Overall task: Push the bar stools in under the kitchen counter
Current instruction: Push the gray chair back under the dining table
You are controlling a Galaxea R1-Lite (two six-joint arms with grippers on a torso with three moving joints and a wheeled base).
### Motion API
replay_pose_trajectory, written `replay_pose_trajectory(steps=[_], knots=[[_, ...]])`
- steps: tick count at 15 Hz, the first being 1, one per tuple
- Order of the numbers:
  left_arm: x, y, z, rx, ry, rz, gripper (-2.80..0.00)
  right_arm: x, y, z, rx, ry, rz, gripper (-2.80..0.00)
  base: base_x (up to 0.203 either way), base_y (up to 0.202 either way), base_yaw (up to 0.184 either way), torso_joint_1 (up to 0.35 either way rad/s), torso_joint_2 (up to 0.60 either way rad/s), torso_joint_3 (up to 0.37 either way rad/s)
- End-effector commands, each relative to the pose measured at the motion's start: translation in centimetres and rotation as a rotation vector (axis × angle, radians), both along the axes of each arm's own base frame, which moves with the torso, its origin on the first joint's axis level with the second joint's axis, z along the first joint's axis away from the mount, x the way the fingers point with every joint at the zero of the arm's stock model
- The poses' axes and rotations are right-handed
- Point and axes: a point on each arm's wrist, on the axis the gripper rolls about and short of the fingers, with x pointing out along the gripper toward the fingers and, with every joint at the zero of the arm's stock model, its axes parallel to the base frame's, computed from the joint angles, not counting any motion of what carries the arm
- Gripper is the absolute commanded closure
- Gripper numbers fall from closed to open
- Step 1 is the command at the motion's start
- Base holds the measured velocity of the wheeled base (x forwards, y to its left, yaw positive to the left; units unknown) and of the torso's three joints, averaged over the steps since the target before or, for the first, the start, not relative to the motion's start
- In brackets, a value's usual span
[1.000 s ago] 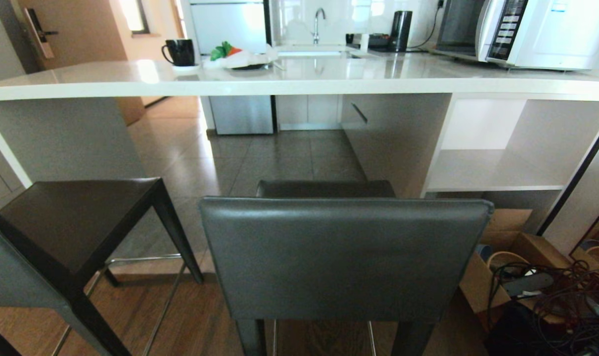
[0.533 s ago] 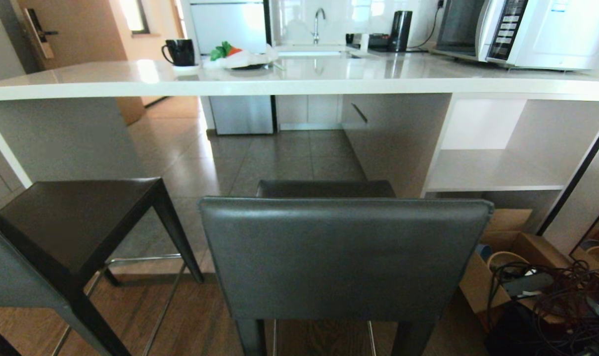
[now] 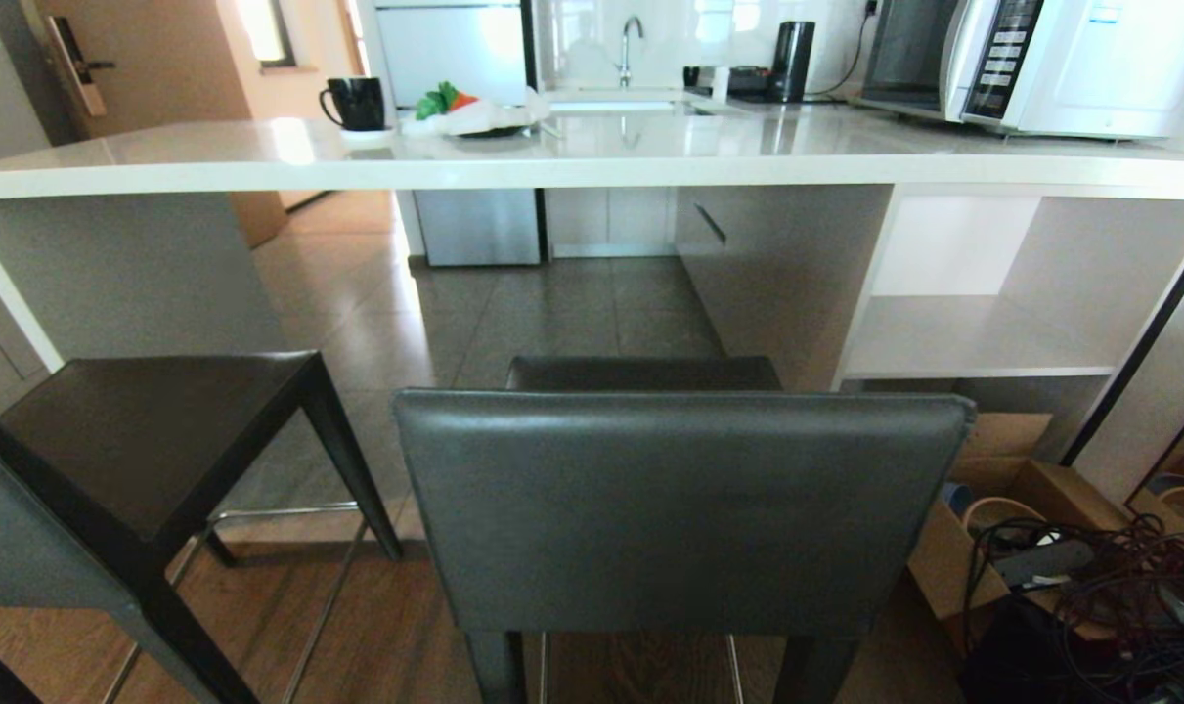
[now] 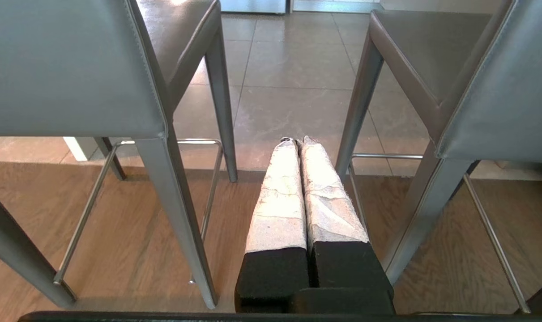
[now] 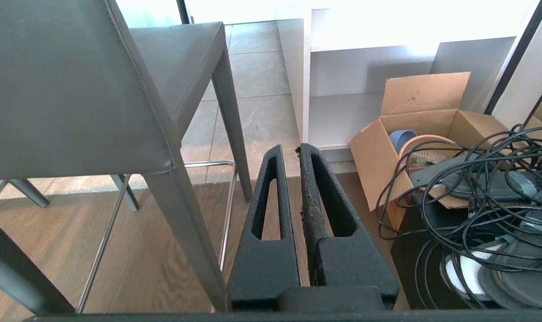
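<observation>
1. Left wrist view: left gripper (image 4: 297, 142), white-wrapped fingers pressed together, holding nothing, hangs low over the wood floor (image 4: 141, 250) between the two tall bar stools w/ dark grey leather backrests, square dark seats, thin black legs; left stool (image 4: 74, 67), right stool (image 4: 476, 76). Touches neither.
2. Right wrist view: right gripper (image 5: 289, 147), black slotted fingers pressed together, empty, just beside the right stool's leg, near an open cardboard box (image 5: 427, 120) and a tangle of black cables (image 5: 490, 188).
3. Head view: no arm visible. Vs a sec ago nothing changed; same framing, stools in same spots. Right stool backrest (image 3: 684, 508) faces camera, seat short of the long white stone kitchen counter's (image 3: 592, 161) near edge; left stool (image 3: 152, 440) angled, also out. Judgement: pushing not yet begun, both stools left to do.
</observation>
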Motion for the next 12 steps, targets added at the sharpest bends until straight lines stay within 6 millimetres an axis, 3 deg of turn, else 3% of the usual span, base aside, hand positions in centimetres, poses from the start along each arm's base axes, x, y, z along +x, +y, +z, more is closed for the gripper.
replay_pose_trajectory(steps=[1,4,8,12], knots=[[0.01,0.0,-0.04,0.0,0.002,0.0,0.0,0.0,0.0,0.01,0.001,0.0,-0.001,0.0,0.0,0.0,0.0,0.0,0.0,0.0],[0.02,0.0,-0.04,0.0,0.002,0.001,0.0,0.02,0.0,0.01,0.001,0.001,0.0,0.0,-0.032,0.0,0.0,0.004,0.0,0.001],[0.03,0.0,-0.03,0.0,0.003,0.002,0.0,0.0,0.0,0.01,0.0,0.0,-0.001,0.0,-0.178,0.0,0.0,0.0,0.0,0.001],[0.02,0.0,-0.02,0.0,0.001,0.0,0.0,0.0,0.0,0.01,0.001,0.0,0.001,0.0,0.0,0.0,0.0,0.0,0.0,0.0]])
